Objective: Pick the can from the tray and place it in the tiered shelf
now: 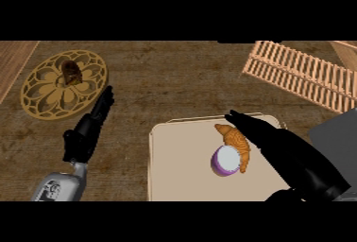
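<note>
The can stands upright on the beige tray, its pale end ringed in purple turned up toward the head view, and a croissant rests against its upper right side, touching it. That neighbour matters: any approach from the right has to get round the pastry or nudge it aside. The right hand stretches in from the lower right over the tray, its fingers straight and together, holding nothing, the tips ending beyond the croissant near the tray's far edge; I judge it is lining up over the can, not gripping it. Because the can stands upright, the fingers would probably need to close around its round body. The wooden tiered shelf stands at the upper right of the surface, well apart from the tray, so the carry looks short and on the right arm's own side. The left hand rests at the left, fingers straight and relaxed, empty, next to a round patterned trivet that carries a small brown thing I cannot identify.
</note>
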You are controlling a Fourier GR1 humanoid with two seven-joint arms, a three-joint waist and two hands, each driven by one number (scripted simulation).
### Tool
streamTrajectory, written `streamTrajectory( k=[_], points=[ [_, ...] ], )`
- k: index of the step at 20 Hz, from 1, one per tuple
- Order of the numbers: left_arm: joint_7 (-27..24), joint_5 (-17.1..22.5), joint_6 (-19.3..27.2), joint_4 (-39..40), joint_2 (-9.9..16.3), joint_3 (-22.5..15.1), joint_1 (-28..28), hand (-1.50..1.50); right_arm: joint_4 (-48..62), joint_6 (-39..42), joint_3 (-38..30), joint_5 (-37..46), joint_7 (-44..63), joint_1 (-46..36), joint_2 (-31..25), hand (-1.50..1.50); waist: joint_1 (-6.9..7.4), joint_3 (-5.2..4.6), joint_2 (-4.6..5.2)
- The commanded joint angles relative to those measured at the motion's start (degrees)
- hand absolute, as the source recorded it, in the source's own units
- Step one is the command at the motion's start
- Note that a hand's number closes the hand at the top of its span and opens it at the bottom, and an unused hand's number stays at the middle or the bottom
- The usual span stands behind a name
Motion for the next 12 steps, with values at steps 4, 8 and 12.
streamTrajectory(
  k=[4,8,12],
  points=[
    [-1.99,-2.50,-0.76,3.91,-3.13,2.02,-1.70,0.00,3.12,1.35,1.10,6.88,-2.17,0.17,4.85,-1.50,-0.04,0.00,0.04],
    [-0.44,-2.24,-2.64,2.55,-3.20,3.41,-1.83,0.00,0.76,2.34,1.92,9.31,0.33,2.72,7.06,-1.50,-0.06,0.01,0.01],
    [-2.82,-2.35,-4.07,0.34,-2.01,2.98,2.55,0.00,5.69,-1.30,2.82,14.43,-11.70,8.39,3.31,-1.50,0.01,0.04,0.01]
  ],
)
